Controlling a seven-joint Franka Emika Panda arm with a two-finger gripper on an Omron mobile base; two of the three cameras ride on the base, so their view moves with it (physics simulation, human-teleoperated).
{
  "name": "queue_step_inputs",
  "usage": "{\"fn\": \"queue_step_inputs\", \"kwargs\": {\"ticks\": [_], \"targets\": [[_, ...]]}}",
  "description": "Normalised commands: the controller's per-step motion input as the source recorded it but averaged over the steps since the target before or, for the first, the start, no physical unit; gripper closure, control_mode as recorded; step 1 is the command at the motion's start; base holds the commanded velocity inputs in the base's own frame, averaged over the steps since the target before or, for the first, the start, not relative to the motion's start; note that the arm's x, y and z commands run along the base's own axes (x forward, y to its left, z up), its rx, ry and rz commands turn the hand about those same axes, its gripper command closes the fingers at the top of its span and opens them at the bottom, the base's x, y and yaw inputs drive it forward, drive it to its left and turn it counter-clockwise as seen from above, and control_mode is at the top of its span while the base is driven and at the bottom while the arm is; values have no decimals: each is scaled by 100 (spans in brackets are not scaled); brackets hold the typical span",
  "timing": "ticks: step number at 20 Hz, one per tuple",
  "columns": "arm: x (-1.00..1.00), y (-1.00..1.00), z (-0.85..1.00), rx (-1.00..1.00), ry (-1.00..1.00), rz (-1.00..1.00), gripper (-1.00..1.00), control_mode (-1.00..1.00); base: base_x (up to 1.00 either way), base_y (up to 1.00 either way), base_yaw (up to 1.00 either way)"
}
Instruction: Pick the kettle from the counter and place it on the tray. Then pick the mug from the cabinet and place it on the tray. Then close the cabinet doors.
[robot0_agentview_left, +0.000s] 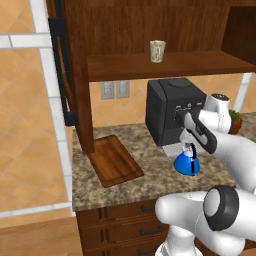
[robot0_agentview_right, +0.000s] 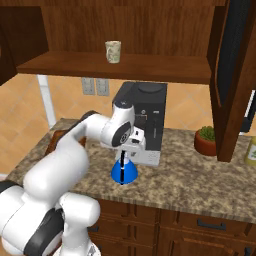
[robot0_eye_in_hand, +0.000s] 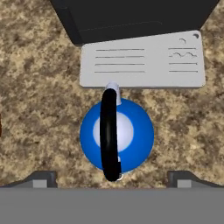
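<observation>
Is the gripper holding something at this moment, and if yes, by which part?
Nothing is held. The gripper is open above the kettle, its fingers wide apart on either side of the black handle, not touching it.

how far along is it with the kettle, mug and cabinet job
Nothing looks done yet. The tray holds nothing. In hand: the claw hangs open directly above the kettle, which sits on the counter by the coffee machine. Left: move the kettle, fetch the mug from the shelf, shut the cabinet doors.
</observation>
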Motion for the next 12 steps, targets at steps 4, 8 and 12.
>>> {"fn": "queue_step_inputs", "kwargs": {"ticks": [4,8,12], "targets": [[23,0,-31,0,8,0,-100,-100,0,0,0],[16,0,-28,0,8,0,-100,-100,0,0,0],[0,0,-2,0,0,0,100,-100,0,0,0]]}}
